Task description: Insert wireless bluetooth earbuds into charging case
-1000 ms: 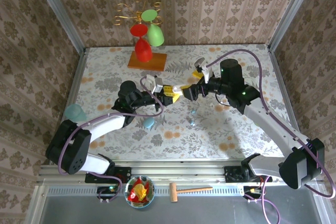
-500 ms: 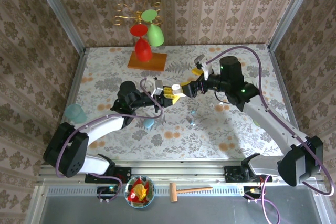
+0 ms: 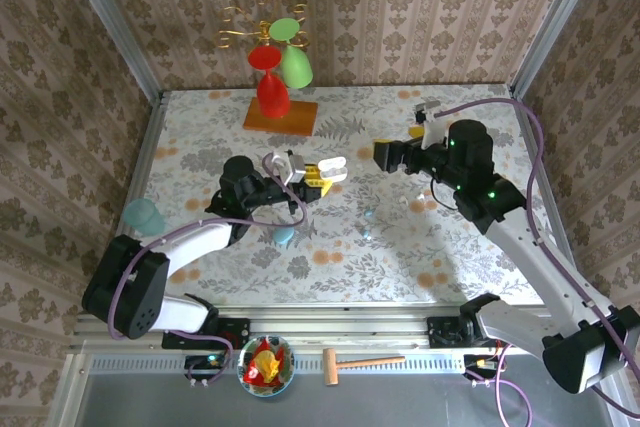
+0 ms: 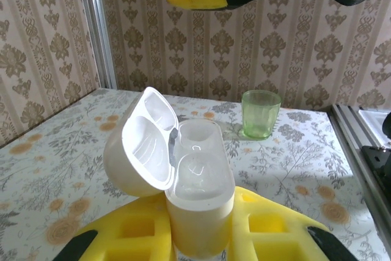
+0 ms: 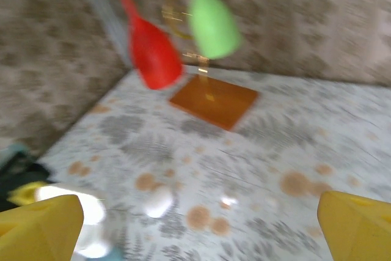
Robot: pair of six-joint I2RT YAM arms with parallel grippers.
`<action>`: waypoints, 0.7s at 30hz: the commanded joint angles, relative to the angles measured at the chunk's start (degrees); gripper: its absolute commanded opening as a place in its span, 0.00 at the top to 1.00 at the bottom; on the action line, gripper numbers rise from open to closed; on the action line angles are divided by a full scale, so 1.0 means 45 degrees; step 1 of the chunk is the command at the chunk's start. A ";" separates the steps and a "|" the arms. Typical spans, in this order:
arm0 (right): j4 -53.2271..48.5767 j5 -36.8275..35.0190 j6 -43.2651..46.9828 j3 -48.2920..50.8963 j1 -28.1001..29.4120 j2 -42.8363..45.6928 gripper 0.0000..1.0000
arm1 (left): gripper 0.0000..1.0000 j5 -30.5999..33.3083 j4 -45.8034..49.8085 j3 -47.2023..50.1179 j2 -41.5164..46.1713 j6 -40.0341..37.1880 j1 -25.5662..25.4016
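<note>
My left gripper (image 3: 318, 175) is shut on a white charging case (image 3: 331, 169), which it holds off the table. In the left wrist view the case (image 4: 198, 194) stands upright between my yellow pads (image 4: 122, 230), its lid (image 4: 143, 145) swung open to the left, and both wells look empty. My right gripper (image 3: 398, 144) hangs open to the right of the case, apart from it and holding nothing. Its yellow fingertips (image 5: 36, 230) stand wide in the blurred right wrist view. Two tiny pale blue earbuds (image 3: 368, 215) lie on the table below the grippers.
A light blue case (image 3: 284, 236) lies near my left forearm. A teal cup (image 3: 143, 214) stands at the left edge and a green cup (image 4: 261, 113) stands farther off. A stand (image 3: 280, 112) with red and green glasses is at the back.
My right gripper has pulled back to the right, away from the case it was touching. The left gripper keeps its grip and has drifted slightly left.
</note>
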State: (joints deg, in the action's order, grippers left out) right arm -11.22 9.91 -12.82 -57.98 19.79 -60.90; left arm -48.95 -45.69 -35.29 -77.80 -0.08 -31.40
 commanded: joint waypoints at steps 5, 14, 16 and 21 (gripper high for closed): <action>-0.3820 -0.3713 -0.0858 0.0090 -0.0136 -0.1413 0.02 | 0.93 0.0041 -0.0146 0.0602 0.0835 -0.0891 0.0005; -0.5135 -0.4489 -0.2229 -0.0477 -0.0929 -0.5174 0.21 | 0.93 -0.0218 0.0172 0.1074 0.1212 -0.1213 -0.0034; -0.5296 -0.4822 -0.2434 -0.0793 -0.1016 -0.5983 0.25 | 0.93 -0.0220 0.0290 0.1064 0.1272 -0.1348 -0.0054; -0.5992 -0.5240 -0.2681 -0.1727 -0.1261 -0.7946 0.37 | 0.93 -0.0193 0.0271 0.1027 0.1109 -0.1473 -0.0131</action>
State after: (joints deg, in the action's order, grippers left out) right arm -34.52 -10.44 -22.85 -62.33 14.66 -93.58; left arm -48.62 -45.10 -30.50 -73.54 -4.71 -31.53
